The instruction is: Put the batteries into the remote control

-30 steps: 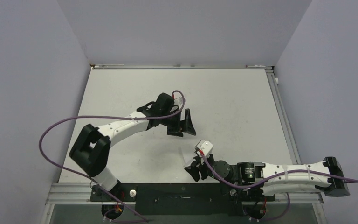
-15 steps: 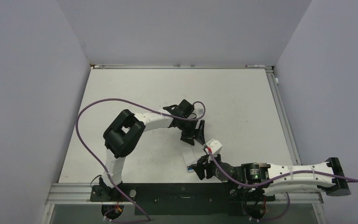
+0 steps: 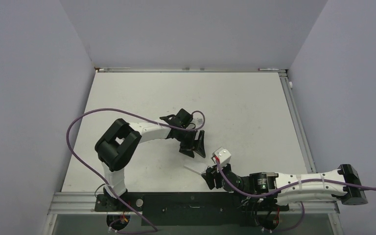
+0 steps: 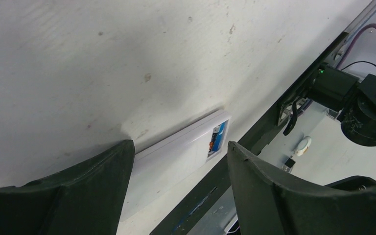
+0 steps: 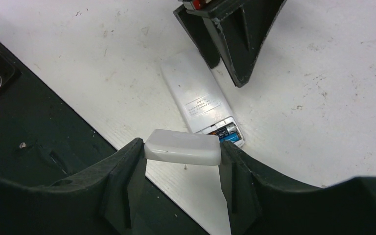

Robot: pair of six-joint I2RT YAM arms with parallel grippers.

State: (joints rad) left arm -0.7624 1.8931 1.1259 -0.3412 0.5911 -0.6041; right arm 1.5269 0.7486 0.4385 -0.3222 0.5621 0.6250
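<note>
Pointing leftward, right pincer point(image 5: 182, 156) clamps white cover point(image 5: 183, 146).

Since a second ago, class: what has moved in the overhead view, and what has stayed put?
The left gripper came toward the near edge, elbow folding back; its jaws are open by the remote control. The right gripper edged slightly right, otherwise staying low at the near edge, jaws shut on a small white piece. Nothing visibly taken or released.
</note>
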